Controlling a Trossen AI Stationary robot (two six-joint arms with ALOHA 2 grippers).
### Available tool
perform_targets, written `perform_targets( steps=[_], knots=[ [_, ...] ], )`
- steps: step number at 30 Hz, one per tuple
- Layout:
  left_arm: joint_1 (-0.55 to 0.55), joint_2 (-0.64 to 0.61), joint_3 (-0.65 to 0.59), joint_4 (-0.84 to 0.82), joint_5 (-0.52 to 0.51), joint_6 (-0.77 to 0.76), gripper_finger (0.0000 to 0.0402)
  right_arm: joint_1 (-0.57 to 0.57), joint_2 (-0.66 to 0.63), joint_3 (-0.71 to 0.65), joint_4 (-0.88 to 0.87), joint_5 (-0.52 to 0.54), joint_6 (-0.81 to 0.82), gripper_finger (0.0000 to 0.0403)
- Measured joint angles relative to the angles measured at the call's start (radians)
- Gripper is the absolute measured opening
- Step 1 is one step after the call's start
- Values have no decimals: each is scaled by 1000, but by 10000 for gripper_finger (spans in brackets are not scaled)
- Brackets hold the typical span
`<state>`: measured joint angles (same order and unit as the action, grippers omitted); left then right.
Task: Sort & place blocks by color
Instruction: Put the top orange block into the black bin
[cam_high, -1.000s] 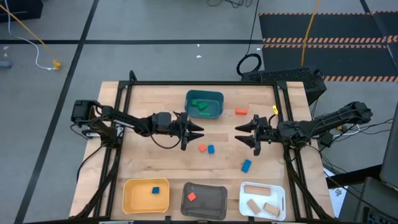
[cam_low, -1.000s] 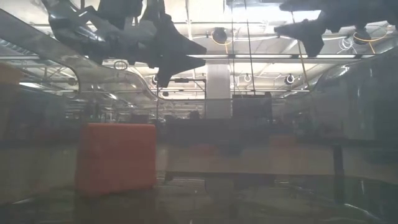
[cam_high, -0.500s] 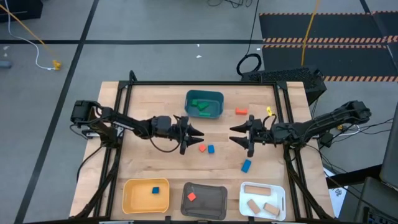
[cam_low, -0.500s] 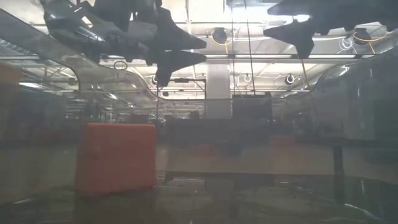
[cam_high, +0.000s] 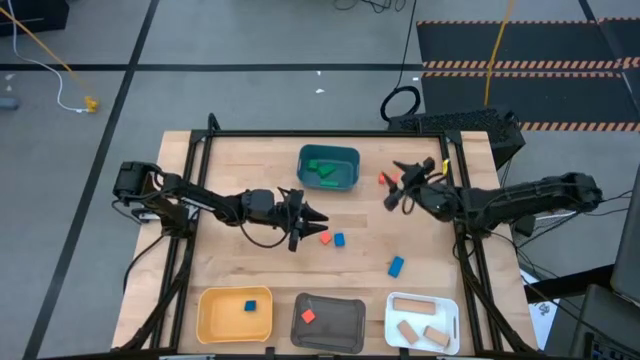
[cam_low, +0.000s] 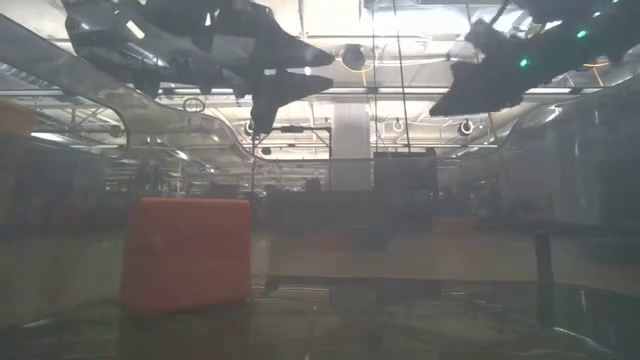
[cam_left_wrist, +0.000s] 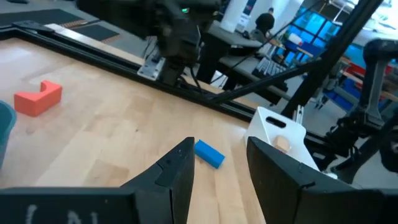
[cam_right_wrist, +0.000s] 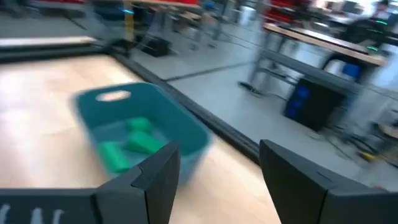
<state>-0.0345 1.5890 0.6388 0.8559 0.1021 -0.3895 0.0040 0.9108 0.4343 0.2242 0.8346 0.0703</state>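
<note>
- The left gripper (cam_high: 308, 221) hangs over the middle of the light wooden surface (cam_high: 230, 170), just beside a small red block (cam_high: 325, 238) and a small blue block (cam_high: 339, 240), which lie close together. Its fingers (cam_left_wrist: 177, 171) stand apart and hold nothing.
- The right gripper (cam_high: 397, 186) is over the far right part of the surface, near a red notched block (cam_high: 385, 179) and the teal rectangular tray (cam_high: 328, 168). Its fingers (cam_right_wrist: 158, 171) are also apart, with nothing between them.
- The teal tray stands at the far middle edge and contains green blocks (cam_high: 322, 170); the right wrist view shows them inside it (cam_right_wrist: 127, 146).
- Another blue block (cam_high: 396, 266) lies alone on the right part of the surface, well apart from both grippers; in the left wrist view it shows between the left fingers, farther off (cam_left_wrist: 209, 154).
- Three trays stand in a row at the near edge: a yellow tray (cam_high: 235, 314) with one blue block (cam_high: 250, 305), a grey tray (cam_high: 329, 323) with one red block (cam_high: 308, 316), and a white tray (cam_high: 422, 322) with plain tan blocks (cam_high: 420, 327).
- In the low view, a red block (cam_low: 186, 252) stands close to the camera, and both arms show dark from above.
</note>
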Motion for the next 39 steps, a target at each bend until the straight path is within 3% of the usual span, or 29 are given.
perform_targets(
  steps=[4,7,14,20,24,27,32,39],
  knots=[
    [-1,0,0,21,-7,-20,147,-123,-1,11,-59,-53,-10,212],
    [-1,0,0,19,-7,-38,147,-216,0,24,-137,-153,12,212],
    [-1,0,0,33,-8,-36,147,-428,30,49,-357,-538,143,212],
    [-1,0,0,33,-8,-38,147,-517,104,49,-397,-778,177,212],
    [-1,0,0,32,-8,-37,147,-521,147,49,-390,-802,85,212],
    [-1,0,0,28,-8,-34,147,-520,163,49,-363,-727,56,212],
    [-1,0,0,21,-8,0,147,-518,167,46,-352,-722,144,212],
    [-1,0,0,6,-8,75,147,-517,167,29,-351,-752,124,212]
  ],
)
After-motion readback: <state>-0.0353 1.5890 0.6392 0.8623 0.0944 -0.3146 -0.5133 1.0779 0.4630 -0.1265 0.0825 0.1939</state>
